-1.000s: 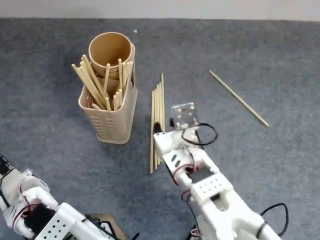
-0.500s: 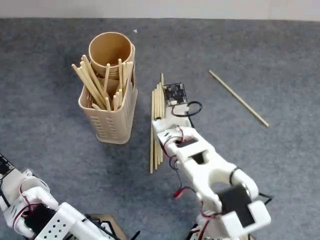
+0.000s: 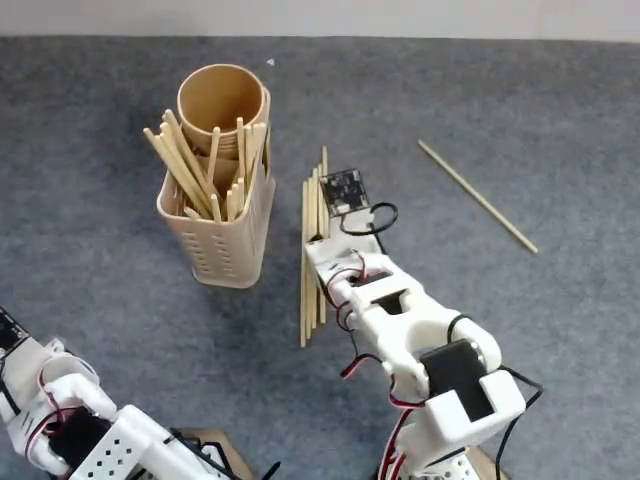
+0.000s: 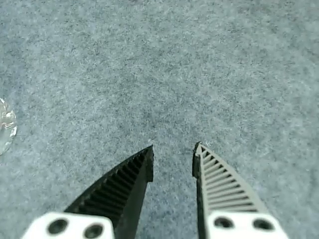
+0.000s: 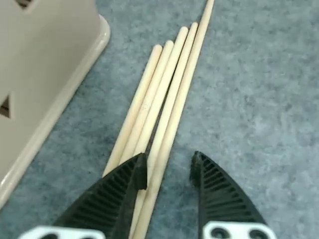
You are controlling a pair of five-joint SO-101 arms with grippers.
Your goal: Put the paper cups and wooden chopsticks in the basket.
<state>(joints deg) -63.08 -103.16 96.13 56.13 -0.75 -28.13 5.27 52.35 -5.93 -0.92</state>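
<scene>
Chopsticks (image 3: 312, 215) bundled flat on grey bench (image 3: 560, 120) at frame centre, just right of basket (image 3: 215, 250) holding paper cup (image 3: 221, 95); lone stick (image 3: 477, 196) upper right. Right jaws part-open over bundle, gripping nothing; left jaws part-open, empty.

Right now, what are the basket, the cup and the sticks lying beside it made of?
Basket: probably beige plastic, smooth, with moulded slots in its wall. Chopsticks: seemingly pale bare wood, matt, round. Cup: likely brown paper, judging by its thin rim and dull surface.
</scene>
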